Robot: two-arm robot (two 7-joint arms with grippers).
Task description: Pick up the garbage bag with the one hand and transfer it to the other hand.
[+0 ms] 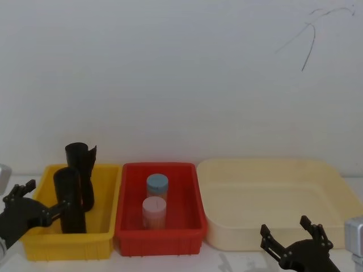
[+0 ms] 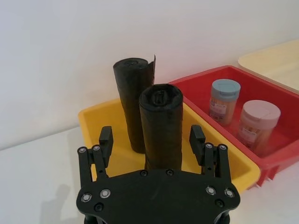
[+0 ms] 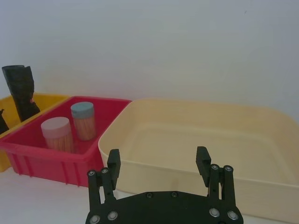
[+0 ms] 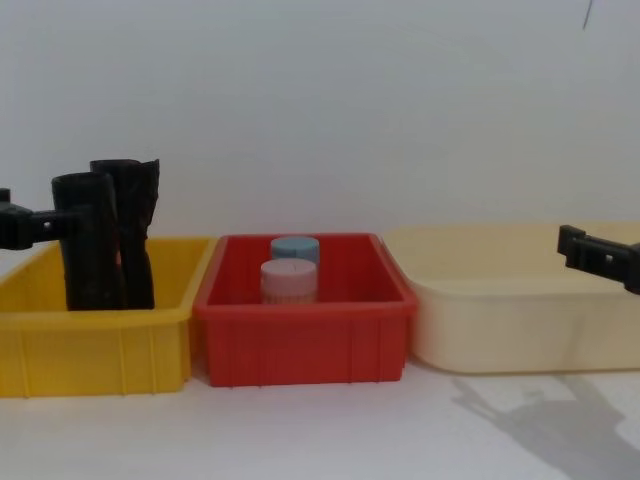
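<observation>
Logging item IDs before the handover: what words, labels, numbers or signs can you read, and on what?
No text is legible.
Blue-lidded jar: side label, too blurred to read.
Pink-lidded jar: side label, too blurred to read.
Red-orange mark at the notched black roll's edge: no characters discernible.

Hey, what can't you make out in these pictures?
Base of the garbage bag: hidden by the yellow bin wall in the chest view, by the open left gripper in the left wrist view.
Labels on the jars: too small to read.
Right gripper: cut by the chest view's right edge.
</observation>
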